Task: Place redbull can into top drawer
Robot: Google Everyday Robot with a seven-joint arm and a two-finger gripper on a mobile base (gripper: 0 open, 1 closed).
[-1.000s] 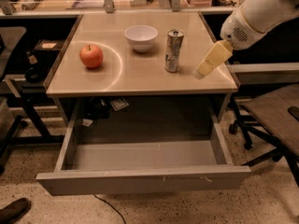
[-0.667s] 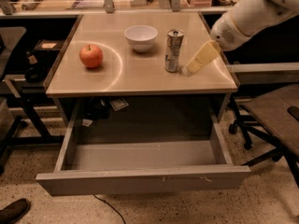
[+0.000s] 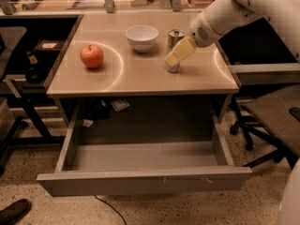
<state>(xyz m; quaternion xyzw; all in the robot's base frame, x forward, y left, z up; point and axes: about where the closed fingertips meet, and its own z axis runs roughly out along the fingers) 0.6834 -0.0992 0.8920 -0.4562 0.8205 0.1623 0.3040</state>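
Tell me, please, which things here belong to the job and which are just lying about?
Job: redbull can on the table; open top drawer; hand, at the can.
Lying about: apple; white bowl.

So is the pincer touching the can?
Cannot tell. In the camera view the pincer overlaps the redbull can on the table, covering its middle, so neither contact nor a gap shows.

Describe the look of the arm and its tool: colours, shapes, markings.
The arm is a smooth white shell of thick rounded segments, with a dark speckled patch at the wrist. No cables or lettering show. The tool, in front of the redbull can on the table, is pale yellow, flat and tapered.
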